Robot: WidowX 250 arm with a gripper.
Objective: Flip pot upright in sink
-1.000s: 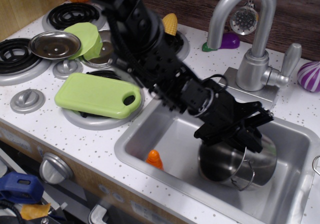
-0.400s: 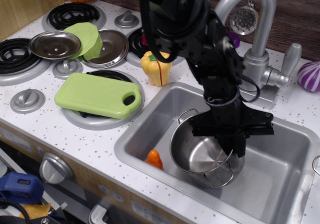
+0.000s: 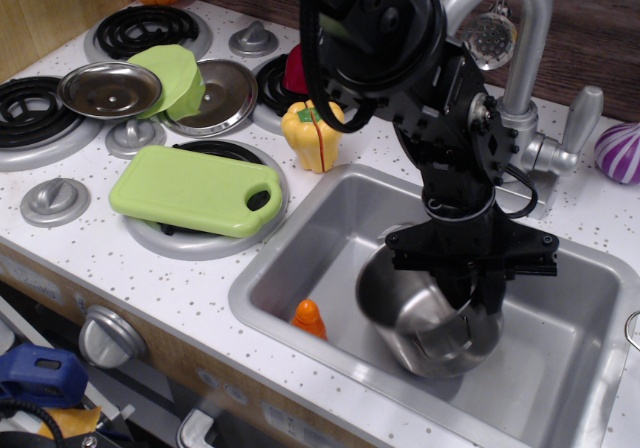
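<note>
The shiny steel pot [image 3: 415,318] hangs in the middle of the grey sink [image 3: 570,368], tilted and motion-blurred. Its opening points up toward me. My black gripper [image 3: 465,303] reaches straight down from above and is shut on the pot's rim at its right side. The black arm [image 3: 400,48] comes in from the top and hides the back of the basin.
A small orange toy [image 3: 308,318] lies in the sink's front left. A yellow pepper [image 3: 313,135] stands at the sink's back-left edge. A green cutting board [image 3: 195,190] and steel lids [image 3: 110,88] lie on the stove to the left. The faucet [image 3: 505,58] rises behind the sink.
The arm has swung from the left to above the sink. The pot, lying low at the right a second ago, has turned and shifted left in the gripper's hold.
</note>
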